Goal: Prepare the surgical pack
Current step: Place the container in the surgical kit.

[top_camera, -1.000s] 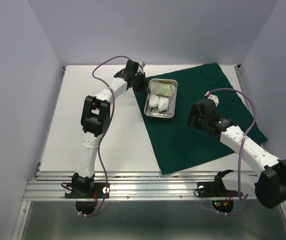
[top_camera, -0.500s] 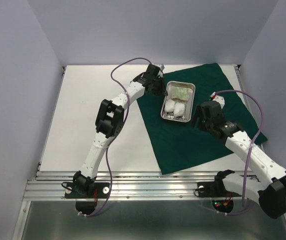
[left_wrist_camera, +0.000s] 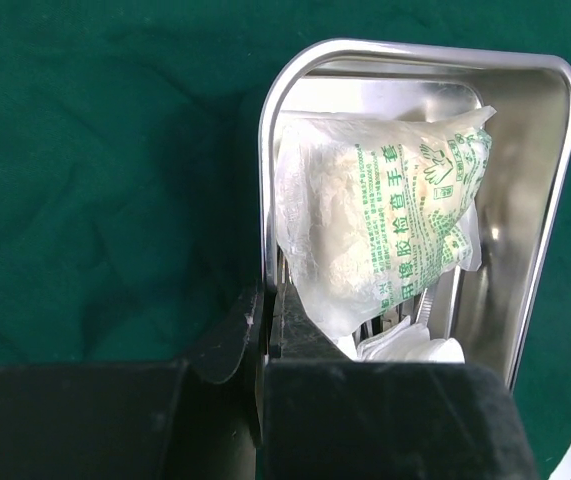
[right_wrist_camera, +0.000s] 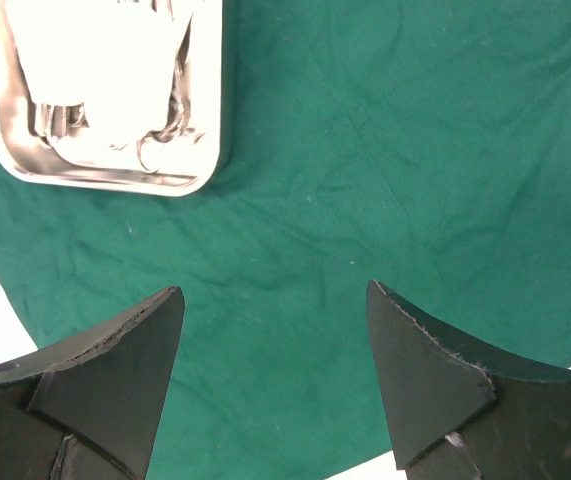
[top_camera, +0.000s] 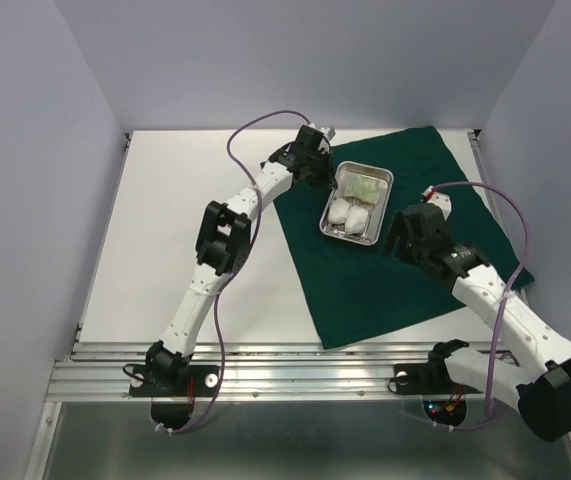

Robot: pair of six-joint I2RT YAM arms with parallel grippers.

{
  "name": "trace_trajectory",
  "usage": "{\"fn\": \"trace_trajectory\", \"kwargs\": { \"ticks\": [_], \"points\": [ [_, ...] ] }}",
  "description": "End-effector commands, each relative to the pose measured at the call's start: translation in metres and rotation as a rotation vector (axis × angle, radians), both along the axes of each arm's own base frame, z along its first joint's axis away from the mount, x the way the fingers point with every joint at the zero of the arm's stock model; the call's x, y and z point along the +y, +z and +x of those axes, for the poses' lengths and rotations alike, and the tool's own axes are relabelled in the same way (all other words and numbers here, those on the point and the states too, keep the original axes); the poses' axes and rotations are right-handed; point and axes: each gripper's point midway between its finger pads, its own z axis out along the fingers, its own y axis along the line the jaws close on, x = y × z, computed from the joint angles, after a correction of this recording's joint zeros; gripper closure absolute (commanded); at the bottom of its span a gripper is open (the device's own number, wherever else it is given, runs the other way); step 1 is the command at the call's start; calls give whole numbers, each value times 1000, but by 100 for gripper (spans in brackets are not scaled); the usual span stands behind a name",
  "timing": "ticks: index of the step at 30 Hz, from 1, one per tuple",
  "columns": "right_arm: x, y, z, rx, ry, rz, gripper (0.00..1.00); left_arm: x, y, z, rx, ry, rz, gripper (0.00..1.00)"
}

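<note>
On green drape (top_camera: 395,285): L claw (left_wrist_camera: 265,322) pinching tray (left_wrist_camera: 415,47) rim; R claw (right_wrist_camera: 275,300) wide, empty.

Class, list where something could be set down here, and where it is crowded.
Free: the white table left of the cloth; the cloth's near part, below the tray. Crowded: the full tray, left gripper clamped on its rim, right gripper open alongside.
</note>
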Motion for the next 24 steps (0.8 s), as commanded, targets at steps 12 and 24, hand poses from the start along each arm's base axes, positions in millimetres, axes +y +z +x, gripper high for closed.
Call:
{"fn": "trace_trajectory", "kwargs": {
  "ticks": [12,24],
  "points": [
    [4,-5,5,-7,-19,37,21,10,40,21,-161,-115,-10,71],
    [29,-15,33,-1,-10,120,22,58,115,29,-278,-29,13,21]
  ]
}}
